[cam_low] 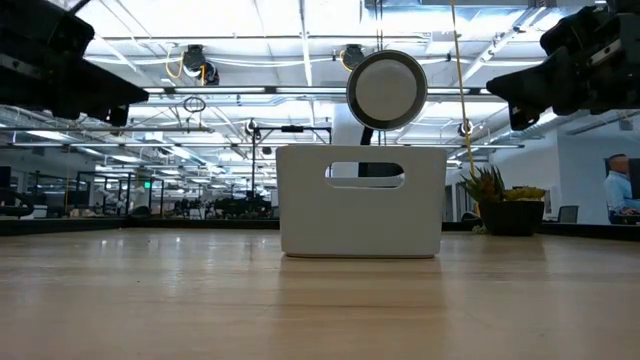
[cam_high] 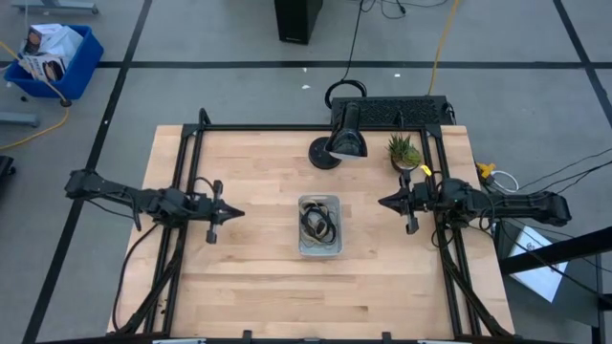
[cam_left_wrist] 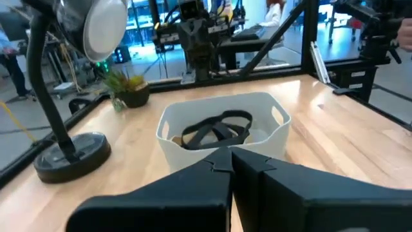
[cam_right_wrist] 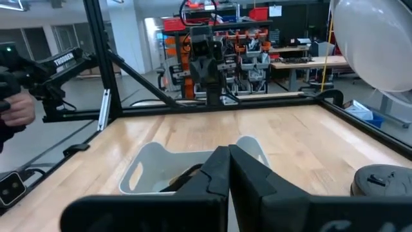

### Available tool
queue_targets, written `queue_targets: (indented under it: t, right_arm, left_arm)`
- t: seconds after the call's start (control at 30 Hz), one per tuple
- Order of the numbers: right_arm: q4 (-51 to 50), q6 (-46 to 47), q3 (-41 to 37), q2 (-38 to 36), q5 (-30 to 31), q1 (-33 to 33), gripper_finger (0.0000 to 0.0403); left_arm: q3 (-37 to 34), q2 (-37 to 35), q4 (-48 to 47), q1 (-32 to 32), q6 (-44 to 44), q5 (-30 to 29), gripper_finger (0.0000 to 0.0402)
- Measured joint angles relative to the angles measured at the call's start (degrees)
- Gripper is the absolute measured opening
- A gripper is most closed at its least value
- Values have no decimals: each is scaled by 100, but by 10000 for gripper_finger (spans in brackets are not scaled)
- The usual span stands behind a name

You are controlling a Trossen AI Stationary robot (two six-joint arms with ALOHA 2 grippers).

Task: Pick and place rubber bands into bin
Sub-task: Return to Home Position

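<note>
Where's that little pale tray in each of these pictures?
High view: bin mid-table, between the two arms.
Low view: centre, in front of the lamp.
Left wrist view: just ahead of the left gripper.
Right wrist view: just ahead of the right gripper.
Shared landmark: the lamp.

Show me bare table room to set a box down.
Bare: the wide table strip from the bin to the edge opposite the lamp; the corner left of the lamp. Crowded: lamp and plant together; left gripper and right gripper flank the bin.
</note>
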Motion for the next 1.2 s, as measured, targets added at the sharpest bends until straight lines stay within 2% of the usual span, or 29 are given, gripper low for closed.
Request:
queue_targets:
  t: [0.2,0.43,0.6,0.87,1.2]
  right_arm:
    - [-13,19,-4,-1,2,2,0]
    - [-13,-510,-9,-1,15,2,0]
    - [8,-530,-11,-1,15,2,0]
    - [11,-531,-11,-1,15,2,0]
    - [11,-531,-13,-1,15,2,0]
  left_arm:
    - [0,15,-44,3,-210,-8,1]
    - [0,18,-380,3,-440,-25,2]
    - [0,20,-644,3,-611,-25,18]
    - [3,18,-534,3,-595,-27,40]
    - [3,18,-526,3,-584,-30,40]
